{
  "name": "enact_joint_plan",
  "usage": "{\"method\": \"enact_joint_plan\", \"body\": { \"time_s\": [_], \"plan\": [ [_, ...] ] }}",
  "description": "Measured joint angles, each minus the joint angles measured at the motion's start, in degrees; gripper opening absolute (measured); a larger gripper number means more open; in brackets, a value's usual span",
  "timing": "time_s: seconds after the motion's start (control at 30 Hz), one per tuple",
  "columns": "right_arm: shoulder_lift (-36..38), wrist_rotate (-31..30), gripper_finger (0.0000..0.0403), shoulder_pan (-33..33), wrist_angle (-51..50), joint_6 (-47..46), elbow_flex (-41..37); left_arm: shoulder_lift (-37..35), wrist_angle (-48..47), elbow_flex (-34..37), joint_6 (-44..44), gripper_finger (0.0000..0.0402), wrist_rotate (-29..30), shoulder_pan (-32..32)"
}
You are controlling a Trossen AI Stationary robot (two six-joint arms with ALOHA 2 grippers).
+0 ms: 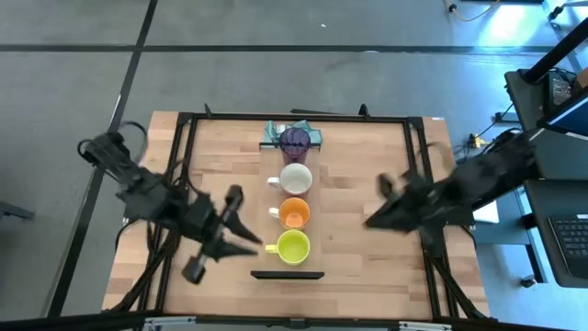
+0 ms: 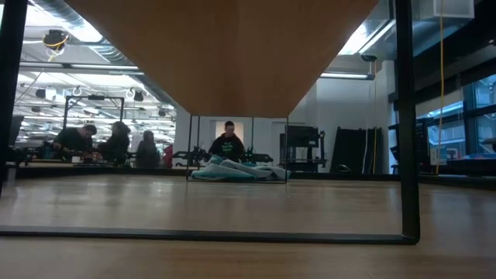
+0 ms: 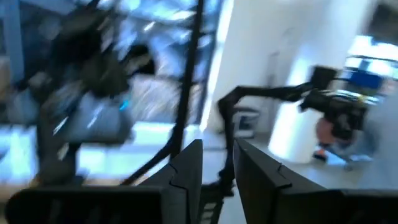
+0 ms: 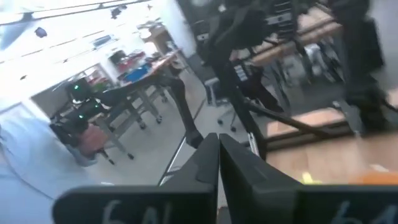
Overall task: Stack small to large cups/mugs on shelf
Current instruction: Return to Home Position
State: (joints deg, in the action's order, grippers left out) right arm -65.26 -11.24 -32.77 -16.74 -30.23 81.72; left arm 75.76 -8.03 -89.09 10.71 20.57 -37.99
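Four cups are standing in a row on the shelf while both arms are hanging beside it.
From above, the purple tumbler [image 1: 295, 142], white-inside mug [image 1: 296, 177], orange mug [image 1: 294, 213] and yellow-green mug [image 1: 293, 246] are lining the shelf [image 1: 288, 273] down the table's middle. The left gripper [image 1: 260, 246] is hovering beside the yellow-green mug, and the right gripper [image 1: 368, 222] is nearer the right edge. At the wrists, the left fingers [image 3: 186, 177] are sitting slightly apart and the right fingers [image 4: 202, 162] are pressing together.

So a row of four is lined up on the shelf [image 1: 310, 196], down the middle of the desk [image 1: 367, 267]: tumbler [image 1: 295, 142] at the back, then far mug [image 1: 296, 178], middle mug [image 1: 294, 213], near mug [image 1: 293, 246]. Another object [image 1: 276, 134] is parked just behind the tumbler.
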Motion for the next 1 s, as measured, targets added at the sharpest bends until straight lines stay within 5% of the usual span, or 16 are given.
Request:
{"method": "enact_joint_plan", "body": {
  "time_s": [0.2, 0.57, 1.0],
  "plan": [
    [1.4, 10.1, 0.0032, 3.0, 29.4, 6.7, -19.1, -2.6, 24.3, 16.8, -6.7, 0.0083, -15.2, 6.2],
    [31.0, 20.2, 0.0049, 19.4, 16.8, 12.7, -35.1, -23.5, 14.7, 33.7, -6.5, 0.0082, -33.5, 31.4],
    [47.0, 13.1, 0.0049, 19.9, 25.6, 12.0, -56.3, -39.4, 31.4, 63.0, 2.4, 0.008, -28.6, 36.5]
  ]
}}
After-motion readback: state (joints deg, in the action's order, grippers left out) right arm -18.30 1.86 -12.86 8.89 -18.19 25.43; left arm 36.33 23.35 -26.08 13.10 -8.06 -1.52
